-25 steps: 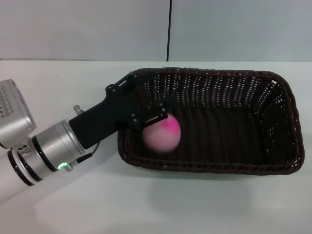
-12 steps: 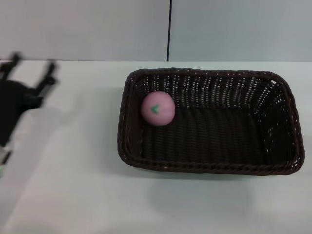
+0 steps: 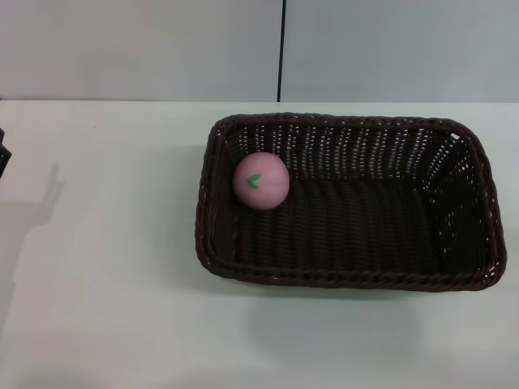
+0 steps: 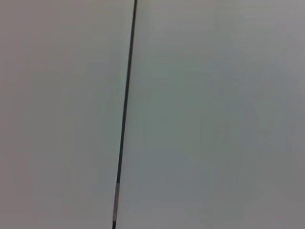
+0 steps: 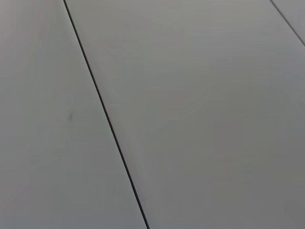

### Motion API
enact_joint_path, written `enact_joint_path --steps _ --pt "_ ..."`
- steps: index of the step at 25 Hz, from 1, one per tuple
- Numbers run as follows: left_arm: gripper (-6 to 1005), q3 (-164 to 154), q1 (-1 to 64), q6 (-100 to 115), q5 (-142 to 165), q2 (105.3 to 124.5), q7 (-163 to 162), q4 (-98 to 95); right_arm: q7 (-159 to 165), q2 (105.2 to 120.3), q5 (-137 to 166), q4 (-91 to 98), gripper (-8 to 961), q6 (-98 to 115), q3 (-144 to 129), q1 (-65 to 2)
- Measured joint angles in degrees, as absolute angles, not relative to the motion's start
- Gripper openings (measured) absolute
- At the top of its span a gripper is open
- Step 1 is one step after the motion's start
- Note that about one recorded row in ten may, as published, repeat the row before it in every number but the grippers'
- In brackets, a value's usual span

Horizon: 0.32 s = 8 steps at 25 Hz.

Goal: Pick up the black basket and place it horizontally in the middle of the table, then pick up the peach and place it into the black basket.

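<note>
Peach (image 3: 260, 181): we see it inside the black basket (image 3: 345, 277), in the far left corner, green leaf mark up.
Basket: it lies longways on the white bench (image 3: 105, 284).
Left jaws: only a dark sliver at the head view's left edge; we cannot tell.
Right jaws: out of sight.
Wrist views: only plain grey wall with dark seams.
Writing: none we can read.

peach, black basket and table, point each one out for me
peach (image 3: 260, 180): head view, on its pink front by the green leaf mark.
black basket (image 3: 340, 280): head view, on the near braided rim.
table (image 3: 105, 267): head view, on bare white top left of the basket.
</note>
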<state>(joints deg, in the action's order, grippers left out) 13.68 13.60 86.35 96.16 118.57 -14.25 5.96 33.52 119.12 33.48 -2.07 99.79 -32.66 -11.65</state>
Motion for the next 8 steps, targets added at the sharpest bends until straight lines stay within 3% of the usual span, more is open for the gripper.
enact_joint_path --steps 8 --pt "856 13.3 13.8 86.3 96.4 118.62 -10.2 6.0 33.5 119.18 33.7 -2.5 586 97.1 -32.7 -12.6"
